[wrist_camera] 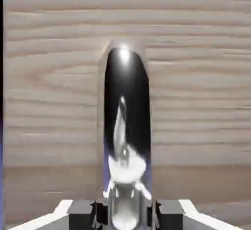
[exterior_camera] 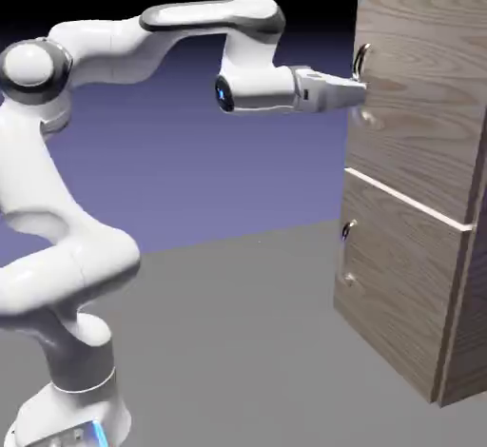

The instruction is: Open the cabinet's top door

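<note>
Honestly, the fingertips couldn't be made out in the exterior view, where the gripper (exterior_camera: 354,94) was pressed up to the top door (exterior_camera: 418,93) of the cabinet (exterior_camera: 404,274), cut off at right. Only in the hand view was it seen clamped on the handle (wrist_camera: 125,126), with the door's wood filling everything behind.

Both rendered pictures are evenly lit and fairly bright, without harsh shadows. In the exterior view the backdrop (exterior_camera: 190,165) fades from near black above the cabinet (exterior_camera: 418,188) to blue-violet beside it; the arm (exterior_camera: 114,46) carries soft grey shading on its underside. In the hand view the handle (wrist_camera: 125,126) mirrors its surroundings, dark, with 1 white glare spot at its top and a bright patch low down. The wood grain around the handle looks soft and slightly blurred.
</note>
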Available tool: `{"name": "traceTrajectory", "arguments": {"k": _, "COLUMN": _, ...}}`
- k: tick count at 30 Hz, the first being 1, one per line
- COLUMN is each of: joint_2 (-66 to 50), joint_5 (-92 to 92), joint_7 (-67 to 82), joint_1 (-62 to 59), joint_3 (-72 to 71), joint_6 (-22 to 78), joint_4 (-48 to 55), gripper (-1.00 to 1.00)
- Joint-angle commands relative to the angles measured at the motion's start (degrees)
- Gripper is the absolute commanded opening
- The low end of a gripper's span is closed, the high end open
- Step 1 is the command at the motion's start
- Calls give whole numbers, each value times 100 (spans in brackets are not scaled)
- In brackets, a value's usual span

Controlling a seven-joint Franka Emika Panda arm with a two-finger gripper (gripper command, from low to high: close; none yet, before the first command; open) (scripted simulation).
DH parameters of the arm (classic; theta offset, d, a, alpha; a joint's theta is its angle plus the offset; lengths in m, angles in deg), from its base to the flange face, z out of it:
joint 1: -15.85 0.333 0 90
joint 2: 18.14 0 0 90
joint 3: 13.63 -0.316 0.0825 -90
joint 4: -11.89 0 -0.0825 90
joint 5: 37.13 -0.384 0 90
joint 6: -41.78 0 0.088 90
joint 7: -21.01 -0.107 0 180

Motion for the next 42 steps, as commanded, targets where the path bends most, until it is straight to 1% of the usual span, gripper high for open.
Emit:
{"name": "traceTrajectory", "arguments": {"k": 1, "joint_2": -19, "joint_5": 117, "joint_7": -42, "joint_1": 209, "joint_3": 169, "joint_6": 78, "joint_4": -125, "gripper": -100}}
{"name": "traceTrajectory", "arguments": {"k": 8, "joint_2": 43, "joint_5": 1164, "joint_7": -540, "joint_1": 1663, "joint_3": 1464, "joint_6": 748, "joint_4": -1049, "gripper": -100}}
{"name": "traceTrajectory", "arguments": {"k": 13, "joint_2": 359, "joint_5": 2199, "joint_7": -1134, "joint_1": 2609, "joint_3": 2501, "joint_6": 1472, "joint_4": -1830, "gripper": -100}}
{"name": "traceTrajectory", "arguments": {"k": 19, "joint_2": 921, "joint_5": 3595, "joint_7": -1822, "joint_1": 3335, "joint_3": 3747, "joint_6": 2679, "joint_4": -2723, "gripper": -100}}
{"name": "traceTrajectory", "arguments": {"k": 25, "joint_2": 1333, "joint_5": 4998, "joint_7": -2240, "joint_1": 3578, "joint_3": 4988, "joint_6": 4136, "joint_4": -3282, "gripper": -100}}
{"name": "traceTrajectory", "arguments": {"k": 33, "joint_2": 1211, "joint_5": 6643, "joint_7": -2360, "joint_1": 3559, "joint_3": 6557, "joint_6": 6129, "joint_4": -3293, "gripper": -100}}
{"name": "traceTrajectory", "arguments": {"k": 37, "joint_2": 855, "joint_5": 7343, "joint_7": -2293, "joint_1": 3580, "joint_3": 7294, "joint_6": 7126, "joint_4": -3007, "gripper": -100}}
{"name": "traceTrajectory", "arguments": {"k": 42, "joint_2": 194, "joint_5": 8059, "joint_7": -2136, "joint_1": 3715, "joint_3": 8157, "joint_6": 8372, "joint_4": -2414, "gripper": -100}}
